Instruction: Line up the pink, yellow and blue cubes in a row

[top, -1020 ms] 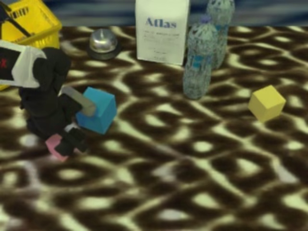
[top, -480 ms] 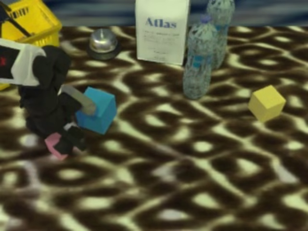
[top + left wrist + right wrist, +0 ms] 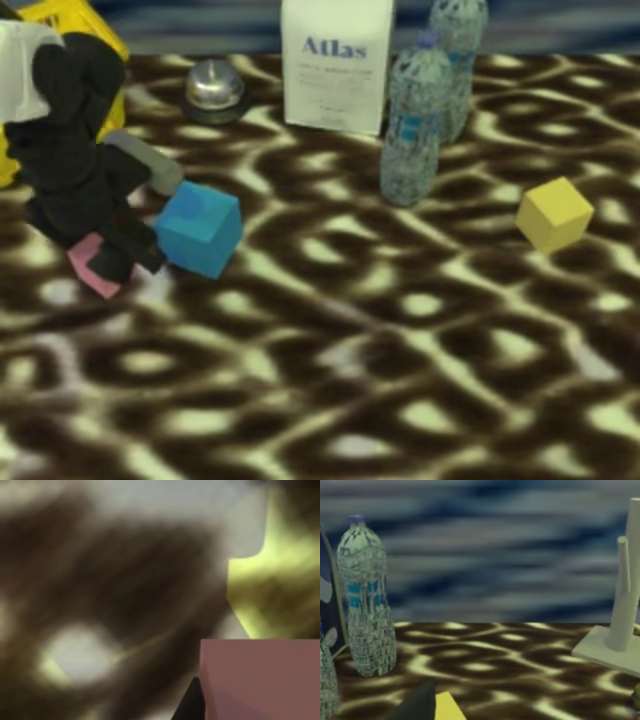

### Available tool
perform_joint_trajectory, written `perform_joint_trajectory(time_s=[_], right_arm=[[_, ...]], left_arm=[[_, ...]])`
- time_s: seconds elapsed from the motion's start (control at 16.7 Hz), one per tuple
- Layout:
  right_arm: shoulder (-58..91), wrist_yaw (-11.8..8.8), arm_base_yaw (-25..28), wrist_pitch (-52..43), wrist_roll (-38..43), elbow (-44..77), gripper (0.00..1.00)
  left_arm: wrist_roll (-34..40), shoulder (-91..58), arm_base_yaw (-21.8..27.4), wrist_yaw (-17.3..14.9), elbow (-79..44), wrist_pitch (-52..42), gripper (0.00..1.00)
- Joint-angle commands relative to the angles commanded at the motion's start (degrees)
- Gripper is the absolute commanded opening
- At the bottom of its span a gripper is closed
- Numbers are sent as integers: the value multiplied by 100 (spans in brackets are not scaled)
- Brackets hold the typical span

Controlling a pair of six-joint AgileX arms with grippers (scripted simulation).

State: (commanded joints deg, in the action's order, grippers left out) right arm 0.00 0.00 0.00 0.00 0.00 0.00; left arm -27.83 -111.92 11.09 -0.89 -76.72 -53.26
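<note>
Top view: the left arm reaches down at the surface's left side, its tool [image 3: 110, 258] clamped around the pink cube [image 3: 88, 262], just beside the blue cube [image 3: 200, 228]. Left wrist view shows the pink cube [image 3: 260, 679] filling one corner. The yellow cube [image 3: 554, 213] sits well apart at right. The right arm is out of top view.

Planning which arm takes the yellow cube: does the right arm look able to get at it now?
Probably yes. The yellow cube sits alone at the table's right, nothing crowding it, and shows close beneath the right gripper's fingertip in the right wrist view.
</note>
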Motion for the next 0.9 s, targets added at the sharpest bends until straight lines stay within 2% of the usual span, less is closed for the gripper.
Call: perform_joint_trajectory(time_s=[0.3, 0.48, 0.66, 0.9], right_arm=[[0, 0, 0, 0, 0, 0, 100], [0, 0, 0, 0, 0, 0, 100], [0, 0, 0, 0, 0, 0, 100], [0, 0, 0, 0, 0, 0, 100]], left_arm=[[60, -57, 86, 5, -39, -12, 0], [594, -275, 462, 24, -364, -163, 0], [1642, -616, 1096, 57, -886, -417, 0], [3729, -1117, 2178, 100, -1659, -838, 0]])
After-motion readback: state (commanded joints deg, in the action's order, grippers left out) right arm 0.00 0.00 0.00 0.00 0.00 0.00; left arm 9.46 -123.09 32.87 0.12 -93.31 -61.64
